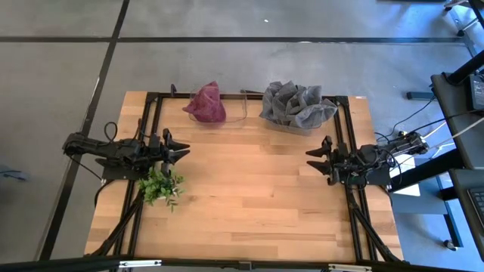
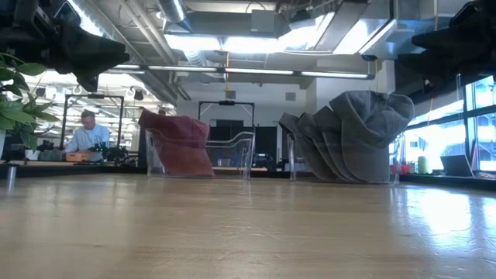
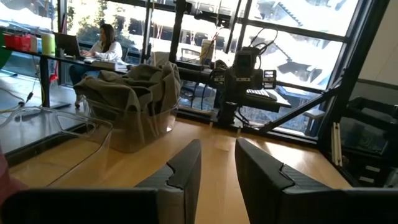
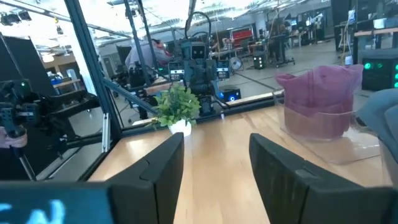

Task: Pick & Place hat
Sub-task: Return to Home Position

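Over the table [image 1: 249,196], reading my overhead feed with the far edge as 12 o'clock, both arms are raised at the sides and neither holds anything. The left gripper [image 1: 180,150] is at about 9 o'clock, pointing toward 3 o'clock. Its fingers stand apart with a narrow gap between them, and through its wrist camera I see only bare wood in that gap. The right gripper [image 1: 314,160] is at about 3 o'clock, pointing toward 9 o'clock. Its fingers are spread wider, and nothing sits between them either. The two claws face each other across the middle of the board, well apart.

The gray caps [image 1: 296,104] lie at roughly 1 o'clock, heaped inside the right bin [image 1: 287,128], a clear container against the far edge. From my table-level camera the heap rises above the bin's walls, with the caps leaning on one another. I cannot count them for certain. The right gripper is at about 5 o'clock from that bin and clear of it.

At roughly 11 o'clock stands the left bin [image 1: 236,106], also clear, with a maroon cap [image 1: 206,104] slumped against its 9 o'clock end and the rest of it bare. The bins are side by side, near each other but not touching.

A small green plant [image 1: 161,185] sits at about 8 o'clock, just beside the left gripper, on its 6 o'clock side.

Beyond the table, in the room behind, a person [image 2: 87,136] sits at a desk.
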